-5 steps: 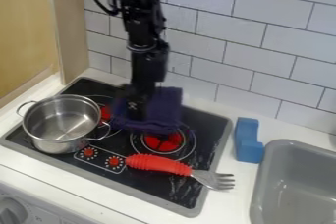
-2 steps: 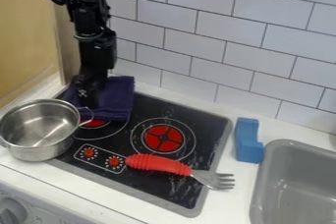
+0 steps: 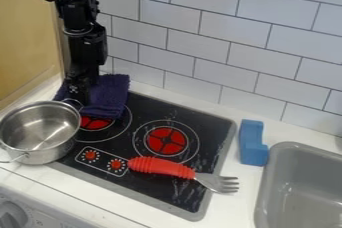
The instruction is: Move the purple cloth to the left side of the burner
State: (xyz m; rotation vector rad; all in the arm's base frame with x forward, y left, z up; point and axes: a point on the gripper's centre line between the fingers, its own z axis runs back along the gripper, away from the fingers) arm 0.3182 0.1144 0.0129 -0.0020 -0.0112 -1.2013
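Camera view: the gripper (image 3: pixel 79 99) is down on the purple cloth (image 3: pixel 111 93) at the stove's far left corner, though whether it is wide or narrow I cannot tell. The cloth's near edge laps over the far part of the left burner (image 3: pixel 95 123), so it likely wants a little more travel left. Best to keep it low and slide gently, then let go and lift straight up so that the weave doesn't snag. Mind the pot (image 3: pixel 41 156): it sits just on the near side of the gripper, partly past the stove's left edge, and a push nearward could shove it off. The wood panel (image 3: pixel 30 27) limits room on the left, the tiles (image 3: pixel 200 32) on the far side; the freest way out is up.
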